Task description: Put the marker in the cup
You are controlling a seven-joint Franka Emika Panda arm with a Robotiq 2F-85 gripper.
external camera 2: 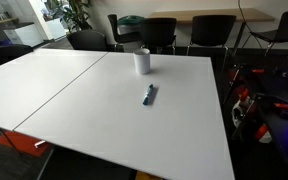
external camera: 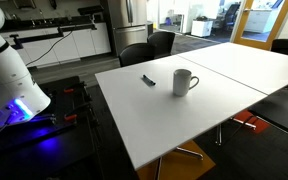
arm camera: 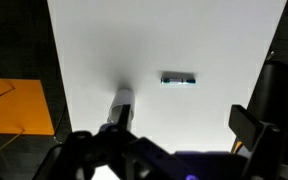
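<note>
On table [arm camera: 134, 40], marker [arm camera: 178, 78] flat; long axis horizontal, wrist view.

Both exterior views are evenly lit from overhead, and the white table [external camera: 209, 115] [external camera 2: 84, 100] is the brightest surface against a dim floor. In an exterior view, daylight through the windows [external camera: 199, 15] at the upper right washes out to near white. The cup [external camera: 185, 82] throws only a faint, soft shadow. A violet glow spills under the robot base [external camera: 14, 85] at the lower left. All the frames are coarse and soft. In the wrist view the tabletop is blown out to flat white, the marker [arm camera: 177, 78] is a blurred smear, the right side is mostly dark, and the dark foreground along the bottom is out of focus.
</note>
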